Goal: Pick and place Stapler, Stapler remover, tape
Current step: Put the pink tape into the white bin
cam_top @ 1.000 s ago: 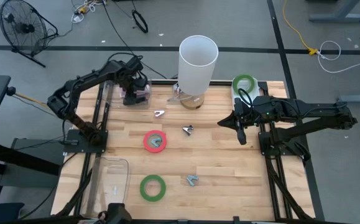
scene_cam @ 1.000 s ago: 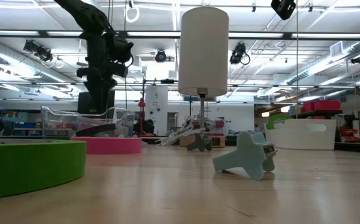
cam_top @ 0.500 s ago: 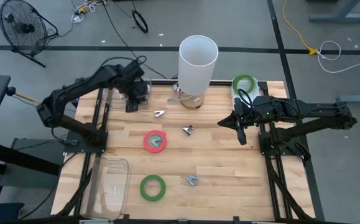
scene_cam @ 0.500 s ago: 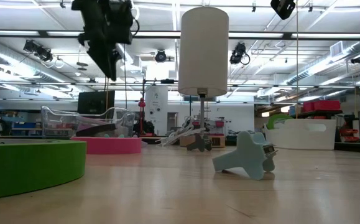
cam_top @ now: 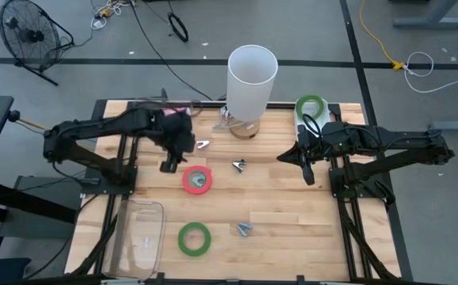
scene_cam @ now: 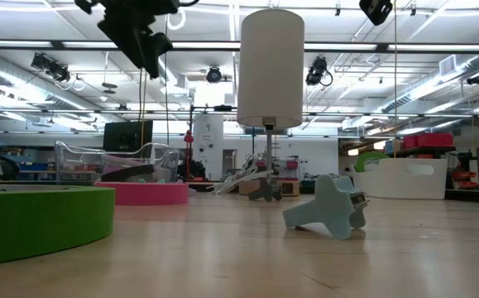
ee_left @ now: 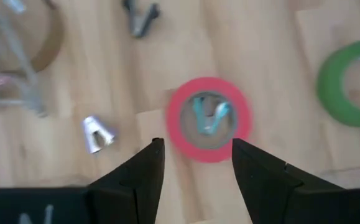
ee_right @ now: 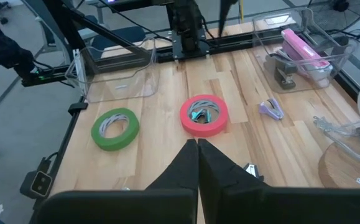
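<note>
A red tape ring (cam_top: 197,180) lies flat mid-table with a small staple remover (ee_left: 207,116) inside its centre. My left gripper (cam_top: 168,164) hovers open just left of and above the ring, and its fingers (ee_left: 143,167) frame the ring in the left wrist view. One green ring (cam_top: 194,238) lies flat near the front edge. Another green ring (cam_top: 311,105) rests on a white bin at the far right. A pink stapler (ee_right: 303,47) lies in a clear bin. My right gripper (cam_top: 307,174) waits shut at the right, holding nothing.
Loose staple removers lie on the table (cam_top: 203,145), (cam_top: 239,165), (cam_top: 245,229). A tall white cylinder on a stand (cam_top: 252,77) is at the far middle. A second clear bin (cam_top: 138,233) sits at the near left. The clear stapler bin (ee_right: 291,59) is at the far left.
My left gripper has risen out of the clear bin at the far left and gone toward the table's near edge, ending above and beside the red tape ring. Nothing on the table has moved.
</note>
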`<action>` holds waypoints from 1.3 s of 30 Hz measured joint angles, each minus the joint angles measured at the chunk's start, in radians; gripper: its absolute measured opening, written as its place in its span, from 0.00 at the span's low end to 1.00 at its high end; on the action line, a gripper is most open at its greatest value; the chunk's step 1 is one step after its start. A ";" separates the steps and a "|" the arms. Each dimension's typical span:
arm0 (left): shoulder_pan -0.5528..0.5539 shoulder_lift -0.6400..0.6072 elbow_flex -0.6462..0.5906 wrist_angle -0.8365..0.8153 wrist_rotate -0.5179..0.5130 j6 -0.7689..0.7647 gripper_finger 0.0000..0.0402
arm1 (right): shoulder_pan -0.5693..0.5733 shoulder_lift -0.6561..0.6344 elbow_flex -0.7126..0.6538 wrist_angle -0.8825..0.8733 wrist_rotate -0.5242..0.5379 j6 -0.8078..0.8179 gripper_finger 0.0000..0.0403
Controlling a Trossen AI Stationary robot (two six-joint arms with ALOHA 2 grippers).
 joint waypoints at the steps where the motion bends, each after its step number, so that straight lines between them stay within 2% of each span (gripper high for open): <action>1: -0.023 0.000 0.000 0.004 -0.001 -0.004 0.47 | 0.000 0.000 0.000 0.000 -0.002 -0.003 0.00; 9: -0.188 0.007 0.000 0.052 -0.001 -0.052 0.47 | 0.000 0.000 0.000 0.000 -0.002 -0.005 0.00; 18: -0.300 0.070 0.000 0.148 -0.001 -0.131 0.47 | 0.000 0.000 0.000 0.000 0.000 -0.015 0.01; 27: -0.346 0.219 0.000 0.089 -0.016 -0.191 0.47 | 0.000 0.000 0.000 -0.003 -0.001 -0.012 0.01; 39: -0.346 0.368 -0.001 0.051 -0.033 -0.212 0.47 | 0.000 0.000 0.000 -0.003 -0.002 -0.004 0.01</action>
